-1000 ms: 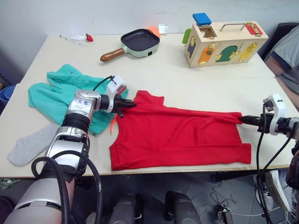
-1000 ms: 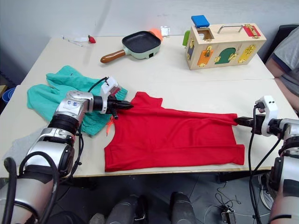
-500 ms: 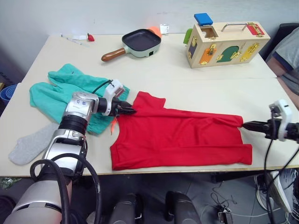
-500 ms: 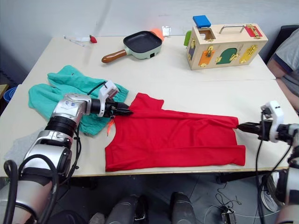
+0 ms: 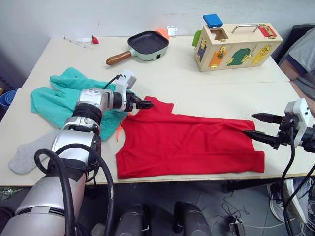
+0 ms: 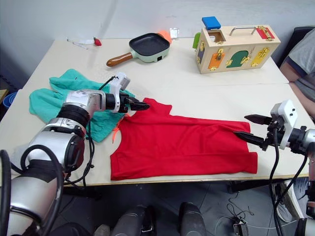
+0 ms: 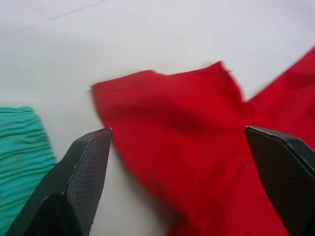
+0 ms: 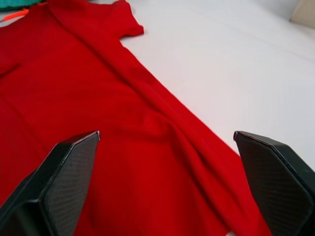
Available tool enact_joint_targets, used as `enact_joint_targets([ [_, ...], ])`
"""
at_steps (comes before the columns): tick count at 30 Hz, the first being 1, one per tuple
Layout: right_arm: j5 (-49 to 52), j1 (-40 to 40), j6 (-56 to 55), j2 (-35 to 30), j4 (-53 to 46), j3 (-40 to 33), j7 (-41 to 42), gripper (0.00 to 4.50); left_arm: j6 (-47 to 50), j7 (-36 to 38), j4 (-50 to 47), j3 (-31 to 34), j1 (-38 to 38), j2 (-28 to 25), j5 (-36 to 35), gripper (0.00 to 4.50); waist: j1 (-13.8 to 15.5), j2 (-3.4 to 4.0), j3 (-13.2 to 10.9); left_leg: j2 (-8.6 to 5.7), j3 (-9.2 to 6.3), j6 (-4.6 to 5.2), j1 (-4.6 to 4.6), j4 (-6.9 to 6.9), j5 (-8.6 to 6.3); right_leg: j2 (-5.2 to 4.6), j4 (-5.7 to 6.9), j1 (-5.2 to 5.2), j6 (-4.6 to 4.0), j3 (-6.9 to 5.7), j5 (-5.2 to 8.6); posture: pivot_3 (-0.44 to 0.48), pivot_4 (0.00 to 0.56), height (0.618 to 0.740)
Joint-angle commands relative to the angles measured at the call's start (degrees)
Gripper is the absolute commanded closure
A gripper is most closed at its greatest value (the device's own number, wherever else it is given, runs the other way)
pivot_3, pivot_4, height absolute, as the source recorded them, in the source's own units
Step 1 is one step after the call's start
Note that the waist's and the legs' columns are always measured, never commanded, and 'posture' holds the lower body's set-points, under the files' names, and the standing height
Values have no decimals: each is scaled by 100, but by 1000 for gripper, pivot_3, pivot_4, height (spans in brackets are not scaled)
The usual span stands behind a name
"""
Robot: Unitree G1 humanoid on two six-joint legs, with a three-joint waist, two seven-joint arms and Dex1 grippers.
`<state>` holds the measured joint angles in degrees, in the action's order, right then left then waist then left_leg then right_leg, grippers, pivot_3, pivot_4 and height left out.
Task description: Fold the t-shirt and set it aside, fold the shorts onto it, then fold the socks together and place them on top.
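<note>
The t-shirt (image 5: pixel 189 145) lies spread across the near edge of the table (image 5: pixel 197 83), one long fold already laid. Both grippers stand released, left gripper (image 5: pixel 146 103) over the sleeve, right gripper (image 5: pixel 260 128) at the hem, likely to regrip. Shorts (image 5: pixel 64 98) and a sock (image 5: pixel 29 152) wait at the left

The pale table (image 5: pixel 187 81) carries the red t-shirt (image 5: pixel 189 145) at its near edge. Left of the t-shirt lie teal shorts (image 5: pixel 61 98) and a grey sock (image 5: pixel 29 152); beyond it, a pan (image 5: pixel 142 45) and wooden box (image 5: pixel 238 44).
</note>
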<state>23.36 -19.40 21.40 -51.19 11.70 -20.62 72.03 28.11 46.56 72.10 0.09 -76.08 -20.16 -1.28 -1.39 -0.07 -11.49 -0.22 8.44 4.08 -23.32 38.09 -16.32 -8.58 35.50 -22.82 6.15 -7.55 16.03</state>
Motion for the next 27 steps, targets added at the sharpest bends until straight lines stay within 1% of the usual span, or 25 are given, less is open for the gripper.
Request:
enact_joint_targets([
  [1, 313, 93, 132, 9, -490, -214, -209, 26, -287, -521, 167, -24, -173, 77, 215, 0, 0, -1, -1, 0, 0, 0, 0, 0, 0, 0, -1, 0, 0, 1, 0, 0, 150, 740],
  [6, 480, 290, 196, -3, -745, -233, -386, 26, -199, -334, 289, -72, -83, 286, 306, 0, 33, -5, -2, 0, 0, 1, -1, 1, -1, -1, -1, 0, 0, 0, 0, 0, 150, 740],
  [9, 558, 367, 201, 6, -852, -219, -463, 0, -308, -44, 326, -173, 110, 375, 401, 600, 79, -5, -2, -1, 2, 2, 0, 2, -3, -2, -2, 0, 0, 0, 0, 0, 150, 740],
  [14, 690, 451, 240, -9, -1017, -207, -566, 0, -393, -355, 333, 304, 195, 481, 92, 2231, 143, -6, -2, 0, 1, -5, 1, 4, -8, -5, -4, 0, 0, 3, 0, 0, 150, 740],
  [17, 761, 563, 251, -13, -1103, -237, -599, 0, -599, -531, 284, 607, 212, 515, -114, 3175, 155, -7, -2, -1, 0, 0, 0, 5, -8, -6, -4, 0, 0, 1, 0, 0, 150, 740],
  [19, 809, 635, 269, -8, -1162, -241, -632, 0, -677, -521, 247, 798, 193, 519, -260, 3793, 153, -10, -4, -1, 0, 4, -2, 5, -7, -5, -4, 0, 0, 1, 0, 0, 150, 740],
  [20, 842, 681, 301, 4, -1215, -238, -655, 0, -755, -418, 208, 852, 184, 507, -309, 4163, 152, -12, -5, -1, 0, 14, -3, 6, -1, -5, -5, 0, 0, 0, 0, 0, 150, 740],
  [21, 897, 729, 368, 13, -1272, -231, -676, 0, -838, -270, 159, 886, 184, 491, -348, 4439, 148, -13, -5, -1, 0, 17, -3, 6, 1, -5, -5, 0, 0, -1, 0, 0, 150, 740],
  [24, 1022, 834, 548, -2, -1401, -189, -707, 0, -1106, 196, 44, 845, 230, 450, -341, 4478, 137, -13, -5, 0, 0, 17, -2, 4, 0, -3, -6, 0, 0, -2, 0, 0, 150, 740],
  [27, 1079, 867, 613, 42, -1525, -125, -774, 0, -1806, 729, -162, 576, 421, 345, -146, 4478, 132, -12, -5, 0, 0, 12, -2, 4, -2, -2, -7, 0, 0, -3, 0, 0, 150, 740],
])
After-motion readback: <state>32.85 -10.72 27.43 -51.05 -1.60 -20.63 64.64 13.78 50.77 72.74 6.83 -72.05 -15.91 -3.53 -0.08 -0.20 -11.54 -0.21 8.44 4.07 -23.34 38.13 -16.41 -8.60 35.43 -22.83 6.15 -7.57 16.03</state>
